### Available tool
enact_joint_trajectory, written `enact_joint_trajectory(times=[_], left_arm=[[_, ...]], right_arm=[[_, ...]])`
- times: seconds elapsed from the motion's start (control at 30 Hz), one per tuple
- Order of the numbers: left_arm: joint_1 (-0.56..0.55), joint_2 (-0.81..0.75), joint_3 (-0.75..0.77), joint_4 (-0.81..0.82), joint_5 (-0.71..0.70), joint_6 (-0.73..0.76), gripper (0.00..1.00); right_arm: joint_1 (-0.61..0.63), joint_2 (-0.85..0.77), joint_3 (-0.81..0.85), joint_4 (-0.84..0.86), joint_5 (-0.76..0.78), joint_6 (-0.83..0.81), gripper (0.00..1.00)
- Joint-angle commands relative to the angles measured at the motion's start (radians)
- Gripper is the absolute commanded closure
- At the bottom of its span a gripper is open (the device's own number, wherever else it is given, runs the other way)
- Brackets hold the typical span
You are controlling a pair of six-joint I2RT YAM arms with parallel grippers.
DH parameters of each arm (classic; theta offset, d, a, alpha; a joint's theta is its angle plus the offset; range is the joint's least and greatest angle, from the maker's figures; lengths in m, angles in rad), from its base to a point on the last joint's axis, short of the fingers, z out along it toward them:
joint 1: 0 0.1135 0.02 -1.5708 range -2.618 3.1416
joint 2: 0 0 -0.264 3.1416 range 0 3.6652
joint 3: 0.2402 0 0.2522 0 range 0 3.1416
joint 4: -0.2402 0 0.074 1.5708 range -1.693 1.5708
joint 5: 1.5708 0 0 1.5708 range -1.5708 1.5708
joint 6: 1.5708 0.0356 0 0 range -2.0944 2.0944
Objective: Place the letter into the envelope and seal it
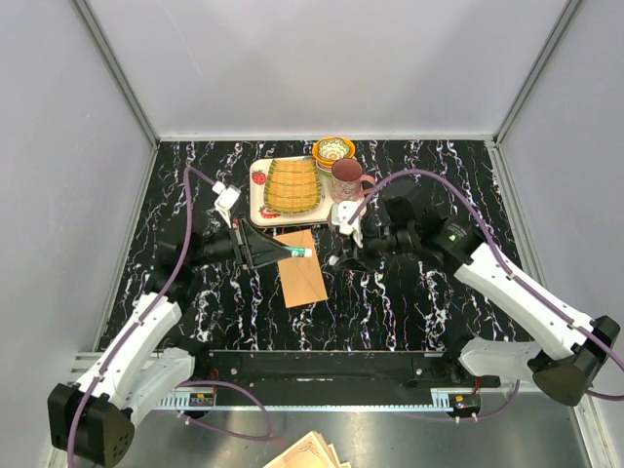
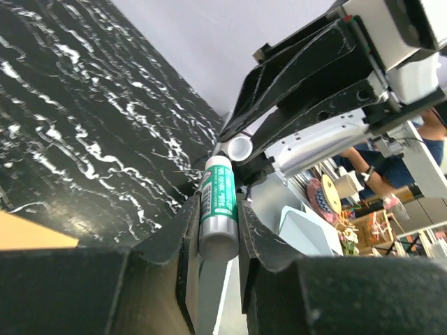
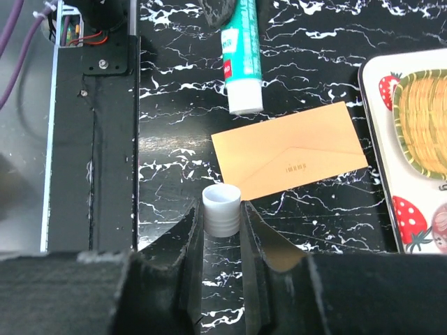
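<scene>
My left claw (image 2: 218, 234) is clamped on a green-and-white glue stick (image 2: 218, 199), whose uncapped end points across at my right claw (image 3: 221, 222). That one is pinched shut on the stick's small white cap (image 3: 221, 209), and both arms reach in high from either side with wrists turned toward each other. Between the two claws the envelope (image 1: 303, 277) lies flat on the black marble table (image 1: 409, 302), flap face up, with the stick's tip near its edge; its far end is just short of the strawberry tray (image 1: 255, 191), where a mug (image 1: 346, 179) and a bowl (image 1: 333, 150) stand close by.
</scene>
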Motion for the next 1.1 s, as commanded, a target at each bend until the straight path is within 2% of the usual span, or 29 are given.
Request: enact_joint_trajectory(times=[0.0, 0.1, 0.3, 0.8, 1.07], left_arm=[[-0.068, -0.018, -0.013, 0.174, 0.017, -0.115, 1.00], [-0.094, -0.016, -0.033, 0.229, 0.011, -0.162, 1.00], [-0.146, -0.016, -0.030, 0.234, -0.018, -0.169, 1.00], [-0.178, 0.005, -0.044, 0.229, -0.044, -0.182, 1.00], [-0.183, 0.005, -0.047, 0.172, -0.052, -0.153, 1.00]], right_arm=[[0.058, -0.040, -0.014, 0.026, 0.053, -0.102, 0.83], [0.085, -0.043, -0.012, 0.029, 0.077, -0.126, 0.83], [0.121, -0.032, -0.014, 0.036, 0.107, -0.126, 0.83], [0.166, -0.043, -0.012, 0.055, 0.128, -0.126, 0.83], [0.172, -0.049, -0.010, 0.059, 0.130, -0.120, 0.82]])
